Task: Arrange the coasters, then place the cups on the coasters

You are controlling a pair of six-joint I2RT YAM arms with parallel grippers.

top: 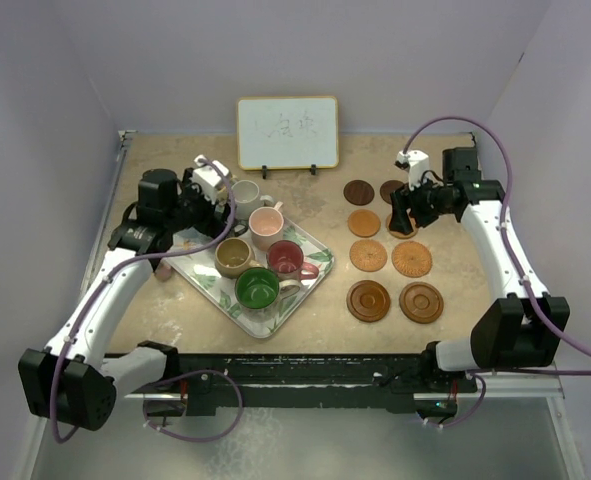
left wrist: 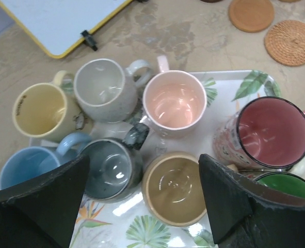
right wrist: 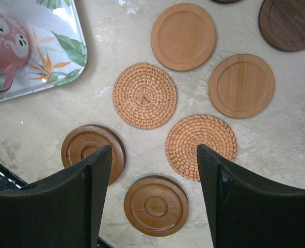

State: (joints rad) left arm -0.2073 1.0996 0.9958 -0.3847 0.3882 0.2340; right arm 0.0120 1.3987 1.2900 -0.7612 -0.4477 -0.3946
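Observation:
Several cups stand crowded on the leaf-patterned tray [left wrist: 229, 85]: yellow [left wrist: 44, 111], off-white [left wrist: 103, 89], pink [left wrist: 174, 102], light blue [left wrist: 26, 165], dark grey-blue [left wrist: 108, 168], tan [left wrist: 175, 187], red [left wrist: 273, 132] and green [left wrist: 289, 186]. My left gripper [left wrist: 142, 199] hangs open above the tan and grey-blue cups and holds nothing. Several coasters lie in two columns right of the tray: dark [top: 358, 192], light wood [top: 364, 223], woven [top: 368, 255] and ringed brown [top: 368, 300]. My right gripper [right wrist: 155, 175] is open and empty over a light wood coaster.
A yellow-framed whiteboard [top: 287, 132] stands on clips at the back of the table. The tray's corner [right wrist: 64, 46] with the red cup lies just left of the coasters. Purple walls close in the sides and back.

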